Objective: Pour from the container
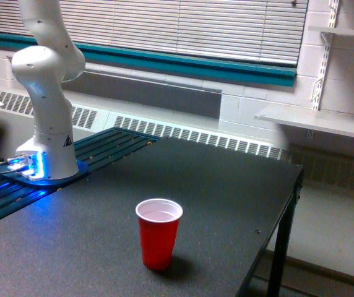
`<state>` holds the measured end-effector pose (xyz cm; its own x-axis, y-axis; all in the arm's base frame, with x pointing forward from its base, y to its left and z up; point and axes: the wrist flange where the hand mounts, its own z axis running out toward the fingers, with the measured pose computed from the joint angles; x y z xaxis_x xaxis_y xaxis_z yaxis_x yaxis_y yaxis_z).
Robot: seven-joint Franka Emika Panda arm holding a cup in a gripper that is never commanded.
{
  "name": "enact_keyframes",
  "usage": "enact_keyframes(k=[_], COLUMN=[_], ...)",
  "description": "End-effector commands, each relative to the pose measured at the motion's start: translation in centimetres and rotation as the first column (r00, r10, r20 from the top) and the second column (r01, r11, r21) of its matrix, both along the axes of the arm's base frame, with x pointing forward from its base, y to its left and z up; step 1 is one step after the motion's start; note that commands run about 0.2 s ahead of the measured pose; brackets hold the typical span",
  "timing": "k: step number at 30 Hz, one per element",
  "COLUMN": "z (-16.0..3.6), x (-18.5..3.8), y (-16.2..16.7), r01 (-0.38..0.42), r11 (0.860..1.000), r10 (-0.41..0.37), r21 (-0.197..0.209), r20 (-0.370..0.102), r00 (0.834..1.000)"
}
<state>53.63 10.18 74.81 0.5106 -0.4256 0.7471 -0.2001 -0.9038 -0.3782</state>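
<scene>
So there's a red party cup [158, 234] standing upright on the dark speckled bench [226, 185], white on the inside, and I'll use that as my anchor for everything else. It sits toward the near side of the bench top, with nothing touching it and a fair stretch of bare surface all around. Well off to the exterior view's left of the cup, and farther back, is the white base of the robot arm [47, 105], bolted down on a slatted section with a blue glow [31, 167] around its foot and some cables running out toward the frame's left edge. The arm rises straight out of the top of the picture, so the claw is out of shot and I can't tell whether it's open or closed or what it's got hold of. Same goes for the clear container, it's nowhere in view. Behind the cup, past the bench's far edge, there's a long radiator grille [195, 133] under window blinds [183, 28], and white wall shelves [316, 117] up to the exterior view's right.
</scene>
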Motion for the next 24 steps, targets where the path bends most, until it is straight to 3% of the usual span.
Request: enact_keyframes(k=[1,5,11,24], z=[-0.3,-0.8,-2.3,-7.0], x=[0.0,-0.1,-0.6,-3.3], y=[0.3,-0.4,-2.3,-8.3], r01=[0.009,0.023,0.061,0.204], r11=[1.000,1.000,0.998,0.979], r10=[-0.010,-0.023,-0.061,-0.203], r21=[0.002,0.021,0.016,0.010], r20=[0.008,0.014,0.003,-0.072], r00=[1.000,1.000,0.998,0.977])
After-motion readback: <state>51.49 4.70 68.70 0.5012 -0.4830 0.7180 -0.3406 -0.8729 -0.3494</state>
